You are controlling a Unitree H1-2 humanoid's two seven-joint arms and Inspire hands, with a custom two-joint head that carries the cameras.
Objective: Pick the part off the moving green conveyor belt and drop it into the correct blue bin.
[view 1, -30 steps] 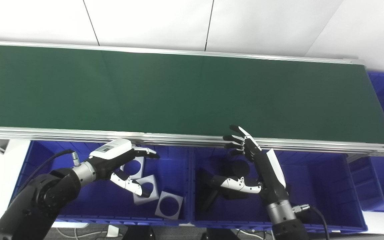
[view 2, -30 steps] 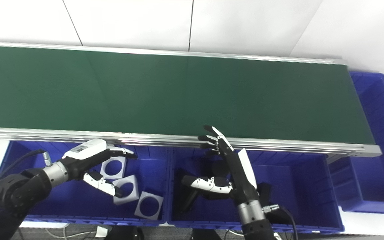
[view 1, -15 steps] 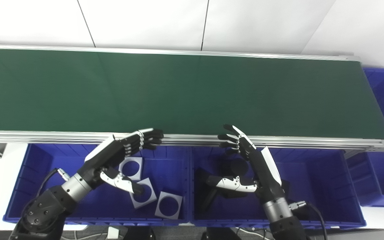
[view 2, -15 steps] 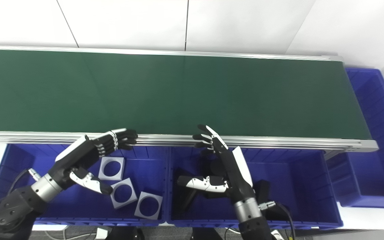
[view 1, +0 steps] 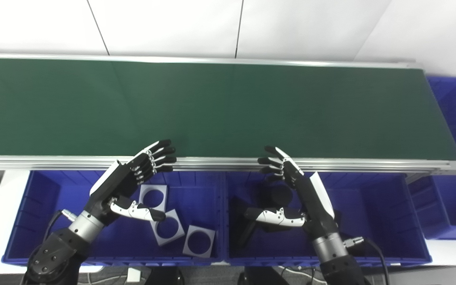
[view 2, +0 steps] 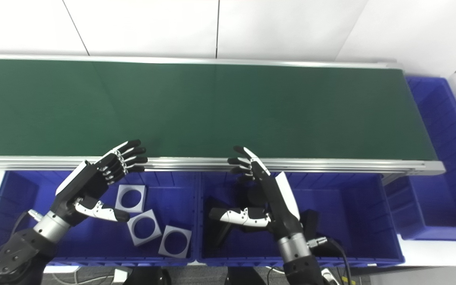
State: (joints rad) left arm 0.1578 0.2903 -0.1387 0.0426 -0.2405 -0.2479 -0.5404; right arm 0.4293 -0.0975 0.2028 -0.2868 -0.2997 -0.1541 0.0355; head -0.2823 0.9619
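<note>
A long dark-green conveyor belt (view 1: 228,111) with aluminium side rails is shown bare; no part is seen on it. Below it, two blue plastic bins (view 1: 46,221) are set side by side. Three grey square plates with round holes (view 1: 167,228) are held in the left bin, black parts (view 1: 247,231) in the right. The left hand (view 1: 127,186) and right hand (view 1: 303,196) are raised over the bins, fingers spread, nothing grasped. No writing can be read.
</note>
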